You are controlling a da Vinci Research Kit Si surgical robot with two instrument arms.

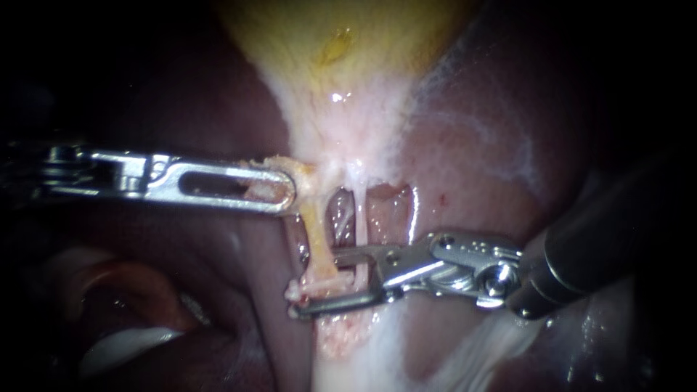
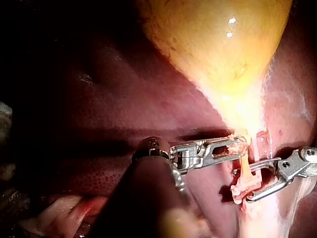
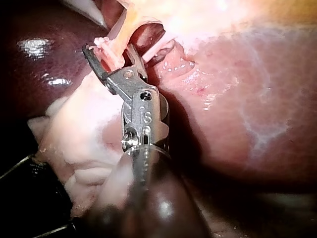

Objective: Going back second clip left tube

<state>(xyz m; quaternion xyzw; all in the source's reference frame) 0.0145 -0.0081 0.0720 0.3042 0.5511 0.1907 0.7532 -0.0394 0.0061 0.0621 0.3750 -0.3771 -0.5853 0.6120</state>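
The yellow gallbladder [image 1: 341,51] narrows to a pale neck. Below the neck runs the yellowish left tube [image 1: 317,239]. A thinner pale tube [image 1: 359,218] lies just to its right. My left instrument [image 1: 287,190] comes in level from the left, its slotted jaws shut on a tag of tissue at the neck, where the left tube begins. My right instrument [image 1: 316,284] enters from the right. Its jaws stand open around the lower left tube, where a pale crossbar that looks like a clip [image 1: 312,283] sits. The right wrist view shows the same open jaws [image 3: 110,52] astride the tube.
Dark red liver [image 1: 494,145] surrounds the tubes on both sides. Pale fatty tissue [image 1: 363,356] spreads below the right instrument's jaws. A reddish fold with a white edge [image 1: 123,290] lies at the lower left. The right instrument's dark shaft [image 1: 602,239] crosses the liver.
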